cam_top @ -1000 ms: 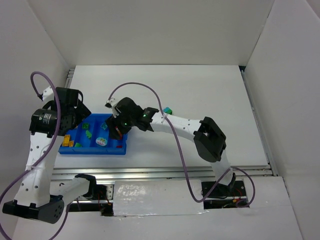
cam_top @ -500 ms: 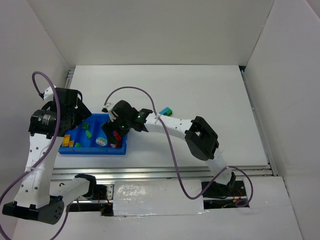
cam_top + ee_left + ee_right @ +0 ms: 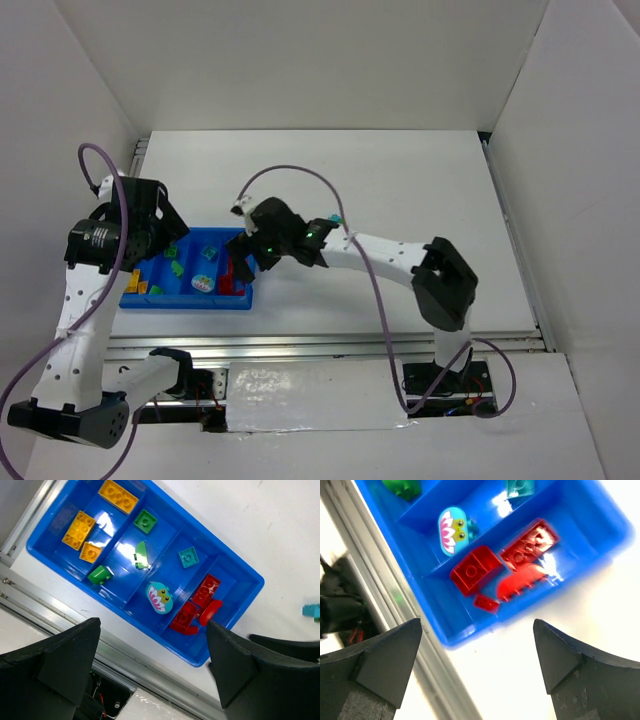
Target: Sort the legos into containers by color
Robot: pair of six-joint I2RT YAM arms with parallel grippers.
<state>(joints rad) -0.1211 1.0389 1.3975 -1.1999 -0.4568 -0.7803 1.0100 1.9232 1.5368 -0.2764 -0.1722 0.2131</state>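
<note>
The left gripper (image 3: 152, 630) is hovering above the tray (image 3: 50, 530) with its jaws wide apart, holding nothing. The blue tray is sitting by the near edge of the desk (image 3: 400, 180), toward the near left corner.

Its four compartments are filling by colour:
- **Leftmost compartment:** three yellow and orange bricks (image 3: 78, 529) are lying here.
- **Second compartment:** it is holding three green bricks (image 3: 144, 520).
- **Third compartment:** it is carrying one teal brick (image 3: 188, 557) and one pale rounded piece (image 3: 159, 597).
- **Rightmost compartment:** the red pieces (image 3: 475, 570) are lying in a cluster. The right wrist view is showing four, one of them a small sliver.

The right gripper (image 3: 477, 625) is hanging over that red compartment with its jaws standing fully apart and nothing between them. The step in hand therefore looks like the drop of a red piece, with the release done.

Further right, a stray teal brick (image 3: 337, 218) is lying on the desk well apart from the tray, toward the middle. It is partly hidden by the right arm, and a green piece is sitting against it.

That brick and the green one appear to be what is left. The next move probably calls for the right arm to swing away from the tray. It would then lower its open jaws around the brick, close on it, and carry it to the third compartment beside the other teal one.
</note>
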